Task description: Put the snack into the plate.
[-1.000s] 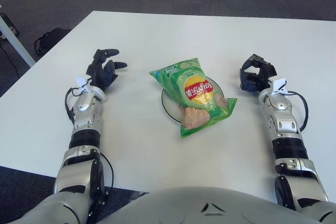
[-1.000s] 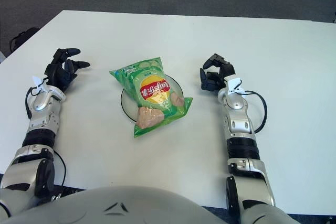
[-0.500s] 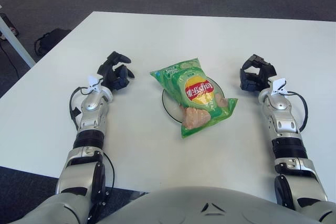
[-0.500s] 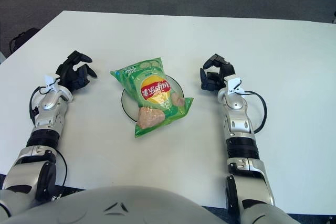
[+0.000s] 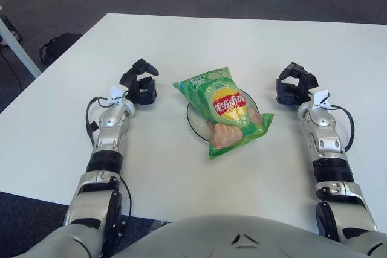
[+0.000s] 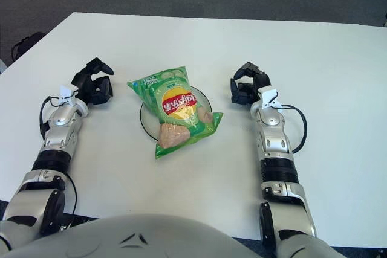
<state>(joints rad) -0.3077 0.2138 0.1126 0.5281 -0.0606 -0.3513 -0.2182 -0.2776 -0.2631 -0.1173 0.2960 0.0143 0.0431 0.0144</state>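
Left hand [image 5: 139, 85] has swung in toward the bag since a second ago, from well out at 9 o'clock of the plate to just beside the bag's left edge, roughly 10 o'clock of it, not touching. Fingers were splayed then; now they're curled downward, holding nothing.

Right hand [image 5: 294, 85] hasn't moved: same spot at about 2 o'clock of the plate, fingers curled, holding nothing, clear of the bag.

Snack bag [image 5: 223, 109] (green chip bag) unchanged too. It lies flat across the plate [image 5: 192, 120], covering most of it; only the dark rim at the plate's 8–9 o'clock and about 2–3 o'clock shows. Bag's lower end overhangs the rim toward 5 o'clock onto the white table [image 5: 181, 40].

Read: snack is already on the plate, so the goal state looks met or near enough. Left hand closing in could mean a nudge to centre the bag, or just settling to a mirrored rest pose with the right. Can't tell which from this. Risk if it pushes: bag slides off the far rim.
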